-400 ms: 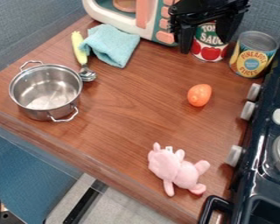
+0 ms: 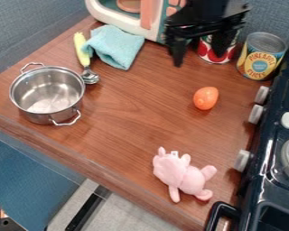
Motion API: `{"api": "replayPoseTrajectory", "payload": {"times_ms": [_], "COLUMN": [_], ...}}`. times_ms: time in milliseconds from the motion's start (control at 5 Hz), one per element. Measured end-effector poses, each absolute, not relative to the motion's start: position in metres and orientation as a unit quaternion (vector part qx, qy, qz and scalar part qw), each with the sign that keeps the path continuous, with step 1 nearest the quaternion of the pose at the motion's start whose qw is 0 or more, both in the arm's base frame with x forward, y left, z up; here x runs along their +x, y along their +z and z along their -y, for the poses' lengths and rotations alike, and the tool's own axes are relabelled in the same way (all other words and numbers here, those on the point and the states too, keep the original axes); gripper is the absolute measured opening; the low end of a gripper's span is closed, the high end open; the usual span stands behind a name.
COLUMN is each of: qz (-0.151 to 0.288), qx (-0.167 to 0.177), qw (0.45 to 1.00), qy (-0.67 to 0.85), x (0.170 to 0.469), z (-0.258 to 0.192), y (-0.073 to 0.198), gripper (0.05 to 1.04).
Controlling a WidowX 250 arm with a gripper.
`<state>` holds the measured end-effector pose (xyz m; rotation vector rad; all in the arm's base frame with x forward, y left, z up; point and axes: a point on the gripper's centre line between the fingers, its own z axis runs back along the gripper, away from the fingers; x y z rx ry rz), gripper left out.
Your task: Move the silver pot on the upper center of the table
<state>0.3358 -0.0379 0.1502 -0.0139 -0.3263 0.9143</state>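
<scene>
Silver pot (image 2: 47, 92): stiff, smooth, best taken by its rim (image 2: 84, 85)

The black gripper (image 2: 198, 54) hangs with its jaws spread apart and gripping nothing. Nearest, just beyond the jaws, is a red-labelled can (image 2: 203, 51); on the camera's side of them sits an orange egg (image 2: 205, 98). Farther off, left of the jaws, lie a teal cloth (image 2: 115, 46) and a yellow-handled utensil (image 2: 82, 50). Well left of the jaws, the pot stands upright on the bench (image 2: 135, 113). It should prove fairly light, stiff and slick (bare steel, by the look of it), so a loose pinch could let it turn. The rim on the jaws' side offers the shortest reach: 1 jaw inside, 1 outside. Lifting by 1 wire loop (image 2: 67, 122) would likely tip it.
</scene>
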Motion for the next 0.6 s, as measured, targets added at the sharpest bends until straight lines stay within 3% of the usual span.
{"api": "replayPoseTrajectory", "payload": {"times_ms": [400, 600], "qz": [0.167, 0.142], "qx": [0.023, 0.055], "qw": [0.861, 0.854], "qy": [0.480, 0.498], "x": [0.290, 0.259], "z": [-0.034, -0.078], "y": [0.157, 0.137], "gripper": [0.999, 0.999]}}
